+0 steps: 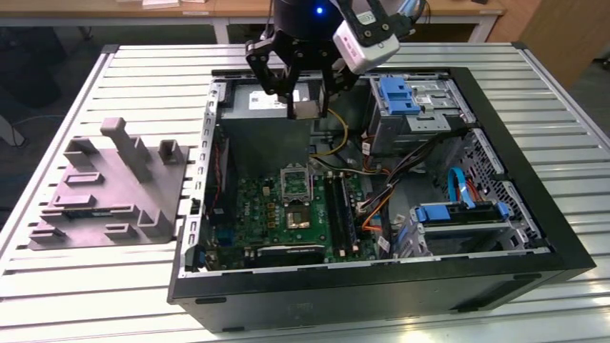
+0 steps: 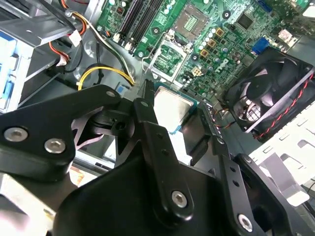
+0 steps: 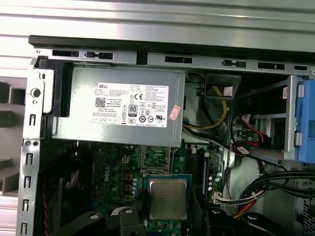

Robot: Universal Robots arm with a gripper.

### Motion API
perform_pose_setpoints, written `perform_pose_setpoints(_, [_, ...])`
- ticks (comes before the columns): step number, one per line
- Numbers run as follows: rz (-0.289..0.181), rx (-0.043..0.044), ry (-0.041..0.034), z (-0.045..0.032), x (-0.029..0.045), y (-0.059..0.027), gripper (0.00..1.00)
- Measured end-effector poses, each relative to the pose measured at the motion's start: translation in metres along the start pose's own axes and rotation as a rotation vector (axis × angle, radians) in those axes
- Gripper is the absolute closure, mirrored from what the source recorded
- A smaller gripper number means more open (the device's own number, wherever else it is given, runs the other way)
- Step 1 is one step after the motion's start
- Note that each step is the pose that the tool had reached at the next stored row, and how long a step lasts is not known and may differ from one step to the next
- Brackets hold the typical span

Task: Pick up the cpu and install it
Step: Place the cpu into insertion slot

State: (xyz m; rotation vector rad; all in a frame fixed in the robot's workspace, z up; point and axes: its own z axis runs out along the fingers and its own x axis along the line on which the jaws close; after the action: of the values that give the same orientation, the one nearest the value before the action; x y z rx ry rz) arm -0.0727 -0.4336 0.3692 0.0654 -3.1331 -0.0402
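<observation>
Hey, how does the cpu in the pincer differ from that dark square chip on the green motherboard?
Colour: the cpu has a silvery-grey metal top, while the dark square chip is near black. Place: the cpu is held up in the shut pincer, clear of the board, while the dark square chip sits flat on the motherboard. Both are small and square.
</observation>
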Motion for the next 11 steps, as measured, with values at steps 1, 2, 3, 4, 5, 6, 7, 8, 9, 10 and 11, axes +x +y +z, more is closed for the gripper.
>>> perform_pose_setpoints(1, [0.0, 0.0003, 0.0001, 0.0001, 0.0, -0.0002, 0.53])
perform_pose_setpoints(2, [0.0, 0.0011, 0.0002, 0.0004, -0.0002, -0.0009, 0.53])
perform_pose_setpoints(3, [0.0, 0.0011, 0.0001, 0.0012, -0.0002, -0.0023, 0.53])
perform_pose_setpoints(4, [0.0, 0.0013, 0.0002, 0.0022, -0.0001, -0.0043, 0.53])
perform_pose_setpoints(5, [0.0, 0.0013, 0.0002, 0.0037, 0.0, -0.0072, 0.53])
perform_pose_setpoints(6, [0.0, 0.0012, 0.0001, 0.0055, 0.0001, -0.0107, 0.53])
perform_pose_setpoints(7, [0.0, 0.0012, 0.0001, 0.0073, 0.0003, -0.0143, 0.53])
perform_pose_setpoints(8, [0.0, 0.0013, 0.0002, 0.009, 0.0004, -0.0177, 0.53])
perform_pose_setpoints(9, [0.0, 0.0012, 0.0001, 0.0108, 0.0005, -0.0208, 0.53])
perform_pose_setpoints(10, [0.0, 0.0012, 0.0001, 0.0125, 0.0007, -0.0239, 0.53])
perform_pose_setpoints(11, [0.0, 0.0013, 0.0001, 0.0142, 0.0008, -0.0264, 0.53])
